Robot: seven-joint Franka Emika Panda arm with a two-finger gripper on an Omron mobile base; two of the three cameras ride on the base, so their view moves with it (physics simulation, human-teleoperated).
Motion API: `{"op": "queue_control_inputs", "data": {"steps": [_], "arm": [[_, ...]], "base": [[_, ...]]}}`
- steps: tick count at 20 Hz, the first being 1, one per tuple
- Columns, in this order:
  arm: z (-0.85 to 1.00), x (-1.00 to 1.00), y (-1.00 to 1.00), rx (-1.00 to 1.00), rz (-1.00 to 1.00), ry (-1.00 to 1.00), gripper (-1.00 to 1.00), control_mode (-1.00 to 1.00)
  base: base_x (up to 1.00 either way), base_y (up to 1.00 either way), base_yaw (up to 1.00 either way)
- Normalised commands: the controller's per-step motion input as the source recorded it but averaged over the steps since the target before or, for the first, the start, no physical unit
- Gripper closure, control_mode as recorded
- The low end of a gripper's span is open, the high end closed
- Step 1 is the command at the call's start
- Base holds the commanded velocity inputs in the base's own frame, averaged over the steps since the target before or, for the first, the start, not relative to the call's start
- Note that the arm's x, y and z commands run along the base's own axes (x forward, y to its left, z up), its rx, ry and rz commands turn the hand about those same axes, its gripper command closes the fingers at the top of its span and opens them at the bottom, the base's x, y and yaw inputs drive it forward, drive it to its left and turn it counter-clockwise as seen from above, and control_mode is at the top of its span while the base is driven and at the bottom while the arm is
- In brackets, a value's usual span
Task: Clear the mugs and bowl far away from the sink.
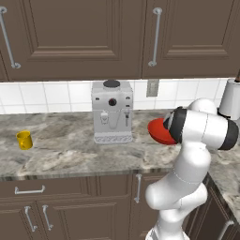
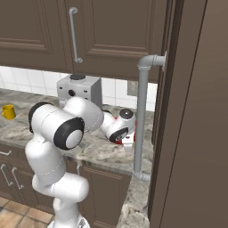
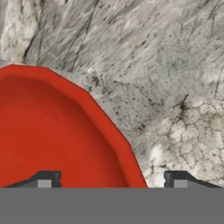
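The red bowl (image 3: 57, 131) rests on the marble counter, and its rim runs between my fingertips in the hand view. My gripper (image 3: 113, 181) hangs over that rim with its jaws wide apart, open and gripping nothing. From the left base the bowl (image 1: 158, 132) lies right of the coffee machine, half hidden behind my arm. A sliver of the bowl (image 2: 118, 142) shows under the hand from the right base. The yellow mug (image 1: 24, 139) stands upright far to the left on the counter, also the mug (image 2: 8, 111) at the right base view's left edge. The sink is out of view.
A grey coffee machine (image 1: 111, 112) stands against the tiled wall between mug and bowl. A white cylinder (image 1: 230, 98) stands at the back right. A grey pipe (image 2: 141, 116) and a tall brown cabinet side (image 2: 196, 133) close off the counter's right end.
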Motion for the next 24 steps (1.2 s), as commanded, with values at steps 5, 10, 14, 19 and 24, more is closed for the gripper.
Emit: {"op": "queue_control_inputs", "data": {"steps": [5, 10, 14, 19, 24], "arm": [[0.05, 0.00, 0.00, 0.00, 0.00, -0.07, -1.00, -1.00], [0.38, -0.18, 0.00, 0.00, 0.00, -0.13, -1.00, -1.00], [0.49, -0.38, 0.00, 0.00, 0.00, -0.08, -1.00, -1.00], [0.41, -0.29, 0.01, 0.00, 0.00, -0.09, -1.00, -1.00], [0.59, -0.51, 0.10, 0.00, 0.00, -0.05, -1.00, -1.00]], "base": [[0.00, 0.00, 0.00], [0.00, 0.00, 0.00], [0.00, 0.00, 0.00], [0.00, 0.00, 0.00], [0.00, 0.00, 0.00]]}}
